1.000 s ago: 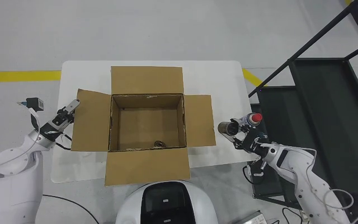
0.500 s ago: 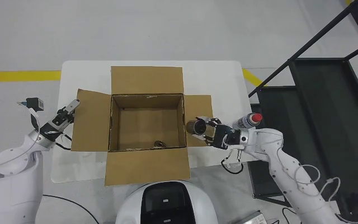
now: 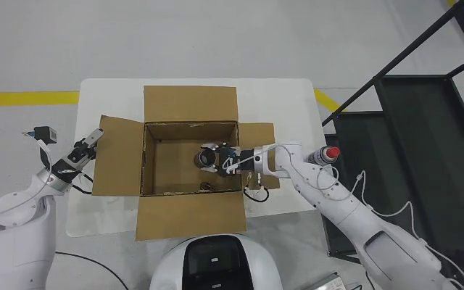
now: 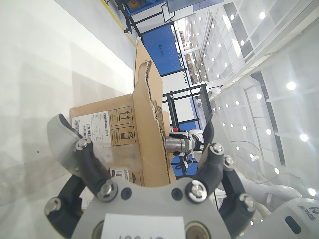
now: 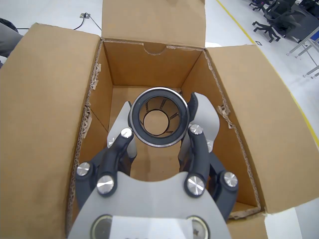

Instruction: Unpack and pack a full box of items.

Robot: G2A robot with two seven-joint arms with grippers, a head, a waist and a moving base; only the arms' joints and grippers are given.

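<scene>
Premises: industrial robotics hall. Evidence: pale polished concrete floor [image 3: 217, 36] with yellow painted line [image 3: 36, 97], blue perforated partition panels [image 4: 152, 43], black steel racking [image 3: 406, 127], rows of round ceiling lamps [image 4: 261, 14], black swivel office chairs [image 5: 280, 22].

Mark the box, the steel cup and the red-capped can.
box [image 3: 190, 104], top view, far flap.
steel cup [image 5: 159, 92], right wrist view, dark rim.
red-capped can [image 3: 332, 152], top view, red cap.

The small dark object [image 3: 206, 186] on the box [image 3: 174, 163] floor is unidentifiable.
</scene>
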